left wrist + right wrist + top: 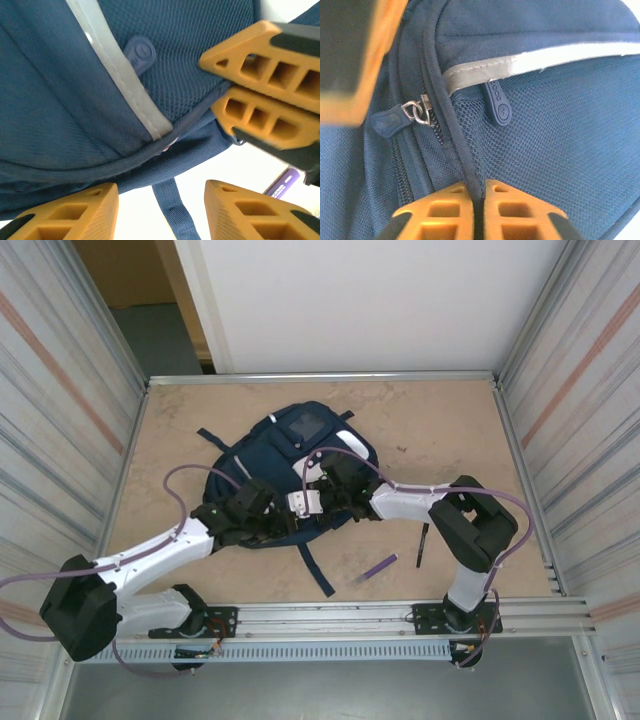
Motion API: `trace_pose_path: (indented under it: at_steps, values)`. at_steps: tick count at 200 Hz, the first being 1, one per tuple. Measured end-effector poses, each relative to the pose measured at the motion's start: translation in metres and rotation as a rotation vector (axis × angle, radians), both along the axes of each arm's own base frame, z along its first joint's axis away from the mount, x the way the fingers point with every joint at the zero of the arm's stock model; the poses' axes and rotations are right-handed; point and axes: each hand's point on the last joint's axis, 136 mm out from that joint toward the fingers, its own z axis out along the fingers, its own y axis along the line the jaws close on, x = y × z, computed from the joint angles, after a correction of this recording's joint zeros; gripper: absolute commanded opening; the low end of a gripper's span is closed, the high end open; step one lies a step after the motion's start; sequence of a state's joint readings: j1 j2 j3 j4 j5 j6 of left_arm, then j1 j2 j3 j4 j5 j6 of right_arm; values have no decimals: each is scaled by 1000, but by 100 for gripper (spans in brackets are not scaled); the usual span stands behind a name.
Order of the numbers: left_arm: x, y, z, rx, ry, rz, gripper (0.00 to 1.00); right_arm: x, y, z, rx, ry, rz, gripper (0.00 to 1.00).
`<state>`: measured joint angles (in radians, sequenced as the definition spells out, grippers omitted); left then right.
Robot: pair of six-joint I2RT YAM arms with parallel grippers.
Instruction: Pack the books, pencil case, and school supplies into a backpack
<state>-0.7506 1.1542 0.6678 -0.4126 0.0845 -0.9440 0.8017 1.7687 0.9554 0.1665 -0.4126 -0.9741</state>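
Note:
The navy backpack [290, 450] lies flat in the middle of the table. My right gripper [479, 195] is shut on the piped seam of the backpack beside its mesh pocket [560, 150], close to a metal zipper pull [415, 112]. My left gripper [161, 192] stands open at the backpack's near edge [100, 170], with a dark strap [172, 205] lying loose between its fingers. In the top view both grippers meet at the bag's near side, left [268, 520] and right [305, 510]. A purple pen [380, 566] and a black pen [423, 545] lie on the table to the right. The books and pencil case are out of view.
The right gripper's orange fingers [260, 85] sit just above and right of my left fingers, very close. A loose strap [318, 570] trails toward the front rail [400, 612]. Metal walls enclose the table on three sides.

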Motion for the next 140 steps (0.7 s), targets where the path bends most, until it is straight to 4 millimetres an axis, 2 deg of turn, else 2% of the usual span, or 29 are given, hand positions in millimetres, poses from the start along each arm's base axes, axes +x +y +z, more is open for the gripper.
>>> trace_pose_path:
  at_steps: [45, 91, 107, 140]
  values:
    - [14, -3, 5, -4, -67, 29, 50, -2, 2, 7, 38, 26, 31, 0]
    - [19, -2, -9, 48, -59, 32, 41, 0, 1, 9, 55, 59, 20, 0]
    - [22, -4, -11, 54, -66, 27, 34, 2, -1, 9, 57, 69, 6, 0]
    - [29, -3, -9, 76, -111, 11, 1, 5, -2, 13, 66, 67, -3, 0]
